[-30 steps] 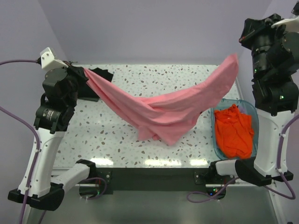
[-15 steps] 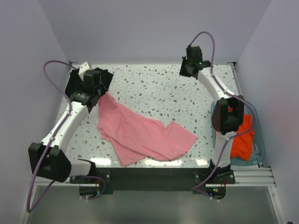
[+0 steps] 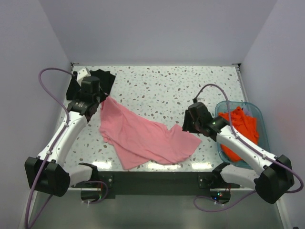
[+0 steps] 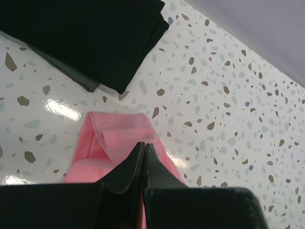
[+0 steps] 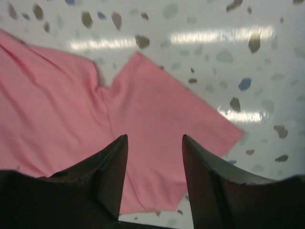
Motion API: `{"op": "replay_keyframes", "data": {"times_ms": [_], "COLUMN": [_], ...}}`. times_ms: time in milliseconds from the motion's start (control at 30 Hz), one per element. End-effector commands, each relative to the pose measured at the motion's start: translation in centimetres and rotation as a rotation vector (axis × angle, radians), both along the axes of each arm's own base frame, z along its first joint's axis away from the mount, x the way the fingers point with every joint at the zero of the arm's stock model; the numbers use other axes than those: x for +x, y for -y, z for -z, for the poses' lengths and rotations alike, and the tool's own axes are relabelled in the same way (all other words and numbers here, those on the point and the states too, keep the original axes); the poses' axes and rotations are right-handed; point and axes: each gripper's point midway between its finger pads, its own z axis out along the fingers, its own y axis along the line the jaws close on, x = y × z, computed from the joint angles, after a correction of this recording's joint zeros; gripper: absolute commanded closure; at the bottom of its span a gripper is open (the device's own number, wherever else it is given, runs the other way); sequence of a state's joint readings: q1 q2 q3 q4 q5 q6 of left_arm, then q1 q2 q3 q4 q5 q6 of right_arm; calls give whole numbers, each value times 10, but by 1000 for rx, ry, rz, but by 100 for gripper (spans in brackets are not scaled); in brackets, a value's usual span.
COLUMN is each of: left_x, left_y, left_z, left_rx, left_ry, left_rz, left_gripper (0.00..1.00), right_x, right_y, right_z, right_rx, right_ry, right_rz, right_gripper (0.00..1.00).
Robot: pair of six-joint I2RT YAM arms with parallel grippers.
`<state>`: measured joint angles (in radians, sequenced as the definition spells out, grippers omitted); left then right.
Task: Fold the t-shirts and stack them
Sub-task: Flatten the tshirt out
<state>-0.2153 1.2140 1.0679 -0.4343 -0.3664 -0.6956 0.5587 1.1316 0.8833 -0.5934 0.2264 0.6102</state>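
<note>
text, labels, numbers: none i can read in any of my three views
arm and camera housings (image 3: 88, 86): any marking here is too small for me to make out

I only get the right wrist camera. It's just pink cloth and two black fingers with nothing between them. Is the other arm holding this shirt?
Observer: Yes. The left gripper is shut on a folded corner of the pink cloth t-shirt, at its far left end.
Operator: Are there more shirts anywhere?
Observer: Orange-red cloth shirts are heaped in a teal see-through plastic tub at the right edge of the speckled table.
Operator: Is any shirt folded yet?
Observer: A folded black cloth t-shirt lies in the far left corner, just beyond the left gripper, not touching the pink one.
</note>
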Motion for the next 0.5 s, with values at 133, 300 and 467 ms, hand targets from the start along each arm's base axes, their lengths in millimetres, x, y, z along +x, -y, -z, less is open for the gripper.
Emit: {"op": "replay_keyframes", "data": {"times_ms": [133, 300, 467], "left_x": [-2, -4, -4], "left_y": [3, 5, 5], "left_z": [-11, -11, -9], "left_rx": [-45, -56, -52], "left_ry": [49, 54, 50], "left_rz": [13, 24, 26], "left_gripper": [100, 100, 100], "right_x": [-64, -69, -72], "right_y": [-2, -6, -12], "right_z": [75, 101, 128], "right_rx": [-41, -70, -77], "right_ry": [-214, -249, -298], "right_rz": [74, 90, 93], "right_gripper": [45, 39, 37]}}
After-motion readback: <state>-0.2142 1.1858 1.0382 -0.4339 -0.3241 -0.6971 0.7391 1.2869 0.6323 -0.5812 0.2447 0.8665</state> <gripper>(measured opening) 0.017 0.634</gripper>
